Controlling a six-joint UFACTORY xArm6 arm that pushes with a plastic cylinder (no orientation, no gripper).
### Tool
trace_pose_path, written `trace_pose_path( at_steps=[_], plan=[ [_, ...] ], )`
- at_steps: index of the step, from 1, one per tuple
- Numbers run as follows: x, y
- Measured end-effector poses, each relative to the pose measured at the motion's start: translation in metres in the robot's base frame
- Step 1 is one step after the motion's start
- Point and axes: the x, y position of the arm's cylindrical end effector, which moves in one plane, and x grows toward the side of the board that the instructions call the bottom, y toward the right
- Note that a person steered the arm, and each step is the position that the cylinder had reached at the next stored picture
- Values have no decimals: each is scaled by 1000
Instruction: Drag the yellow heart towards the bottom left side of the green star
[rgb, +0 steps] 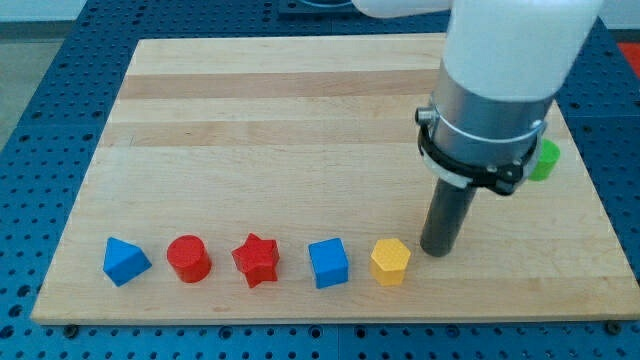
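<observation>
Yellow block (390, 261): sits at lower centre-right of the frame, last in the bottom row. Note that its top reads as six-sided rather than heart-shaped; no other yellow piece shows.

My tip (437, 250): stands just beside the yellow block on its right, apart by a narrow gap. There is no claw here, only a plain rod, so nothing is grasped or clenched.

Green block (546, 158): at the right edge, mid-height, partly hidden behind the arm. You cannot confirm its star shape from this view.

Risks, as judged:
- My tip is on the side facing the goal. A push from here drives the yellow block left into the blue cube (328, 263), away from the green block.
- Re-routing round the block risks clipping it or the cube.
- An off-centre push on a faceted piece is likely to spin it and let it slip off the rod.
- The green block lies near the board (250, 120) edge; an overshoot could knock it off.

Materials: blocks are matte, hard, plastic-looking. The board is smooth pale wood, banded lengthwise. The rod is dark and cylindrical.

Further left in the row: red star (256, 260), red cylinder (188, 258), blue wedge (125, 261).
</observation>
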Motion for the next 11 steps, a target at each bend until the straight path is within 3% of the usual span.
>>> trace_pose_path(
  at_steps=[4,7,9,11],
  plan=[
    [-67,28],
    [-76,87],
    [-89,87],
    [-17,81]
  ],
)
